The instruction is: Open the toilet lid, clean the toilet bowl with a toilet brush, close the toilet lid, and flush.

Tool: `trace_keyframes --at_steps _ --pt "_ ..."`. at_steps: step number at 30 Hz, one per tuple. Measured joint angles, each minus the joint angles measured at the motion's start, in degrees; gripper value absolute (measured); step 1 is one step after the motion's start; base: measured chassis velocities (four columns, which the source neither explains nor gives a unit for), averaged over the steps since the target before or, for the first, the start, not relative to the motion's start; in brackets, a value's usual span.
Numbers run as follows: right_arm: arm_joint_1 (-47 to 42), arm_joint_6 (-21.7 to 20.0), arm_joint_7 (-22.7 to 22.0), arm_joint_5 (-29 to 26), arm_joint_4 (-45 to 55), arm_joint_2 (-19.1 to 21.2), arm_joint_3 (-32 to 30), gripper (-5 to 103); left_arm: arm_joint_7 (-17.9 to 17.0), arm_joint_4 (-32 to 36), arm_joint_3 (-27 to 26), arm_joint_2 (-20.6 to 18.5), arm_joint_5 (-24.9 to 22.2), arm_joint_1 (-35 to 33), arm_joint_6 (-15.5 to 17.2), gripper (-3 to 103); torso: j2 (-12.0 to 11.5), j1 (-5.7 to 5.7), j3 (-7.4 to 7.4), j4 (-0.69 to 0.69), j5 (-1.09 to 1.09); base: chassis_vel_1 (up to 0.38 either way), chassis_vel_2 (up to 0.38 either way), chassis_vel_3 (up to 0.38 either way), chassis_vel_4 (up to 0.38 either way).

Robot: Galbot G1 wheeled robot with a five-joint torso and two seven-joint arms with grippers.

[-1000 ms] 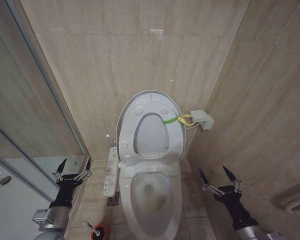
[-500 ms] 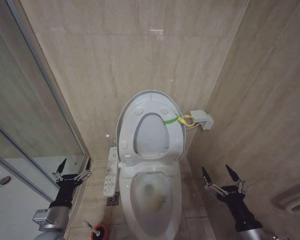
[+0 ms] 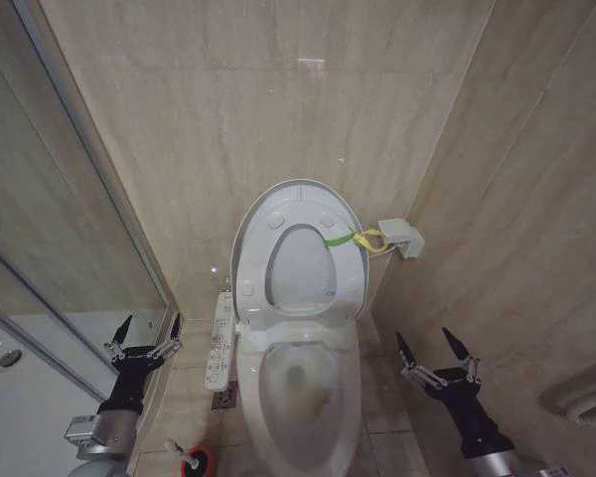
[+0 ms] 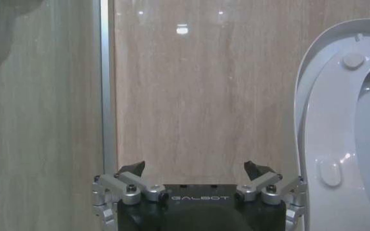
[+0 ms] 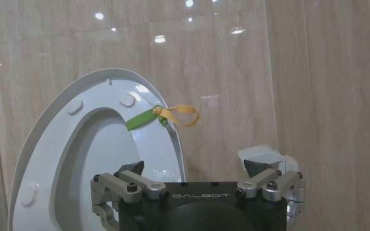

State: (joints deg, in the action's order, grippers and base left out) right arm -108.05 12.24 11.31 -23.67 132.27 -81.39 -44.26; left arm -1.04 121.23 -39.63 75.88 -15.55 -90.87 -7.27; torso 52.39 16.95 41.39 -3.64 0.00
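The toilet lid [image 3: 300, 196] stands upright against the back wall, with the seat ring [image 3: 350, 273] raised against it and a green-and-yellow band [image 3: 346, 238] tied at its right edge. Below it the toilet bowl [image 3: 308, 393] lies exposed, with a brownish stain inside. The toilet brush [image 3: 176, 449] sits in a red holder [image 3: 199, 462] on the floor left of the bowl, its head hidden. My left gripper [image 3: 147, 334] hangs open left of the toilet, above the brush. My right gripper [image 3: 435, 348] is open to the right of the bowl. The wrist views show the left gripper [image 4: 194, 168], the lid [image 4: 323, 120], the right gripper [image 5: 194, 168] and the lid [image 5: 88, 120].
A glass shower door [image 3: 70, 238] and a white shower tray [image 3: 20, 397] close off the left side. A control panel [image 3: 220, 343] hangs on the toilet's left side, above a floor drain [image 3: 225, 396]. A grey wall box [image 3: 402, 238] and the tiled wall [image 3: 536, 248] hem in the right.
My right gripper dipped slightly down and right, then came back up and left to about where it was. The left arm, lid and brush have not moved.
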Motion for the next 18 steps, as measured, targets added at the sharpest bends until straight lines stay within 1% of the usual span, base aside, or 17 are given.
trace_keyframes --at_steps 6,10,13,18 --pt "0.46 0.37 0.04 -0.19 -0.55 -0.88 0.01 100 0.0 0.0 0.0 0.0 0.0 0.0 0.0 100 0.0 0.0 0.0 0.0 0.0 0.0 0.0 0.0 0.0" --pt "1.3 0.36 0.03 -0.44 -0.59 -3.59 0.46 100 0.0 0.0 0.0 0.0 0.0 0.0 0.0 100 0.0 0.0 0.0 0.0 0.0 0.0 0.0 0.0 0.0" --pt "1.62 0.68 0.06 -0.37 -0.67 -4.43 0.9 100 0.0 0.0 0.0 0.0 0.0 0.0 0.0 100 0.0 0.0 0.0 0.0 0.0 0.0 0.0 0.0 0.0" --pt "1.92 0.5 -0.25 -0.47 -0.08 -4.03 0.1 100 0.0 0.0 0.0 0.0 0.0 0.0 0.0 100 0.0 0.0 0.0 0.0 0.0 0.0 0.0 0.0 0.0"
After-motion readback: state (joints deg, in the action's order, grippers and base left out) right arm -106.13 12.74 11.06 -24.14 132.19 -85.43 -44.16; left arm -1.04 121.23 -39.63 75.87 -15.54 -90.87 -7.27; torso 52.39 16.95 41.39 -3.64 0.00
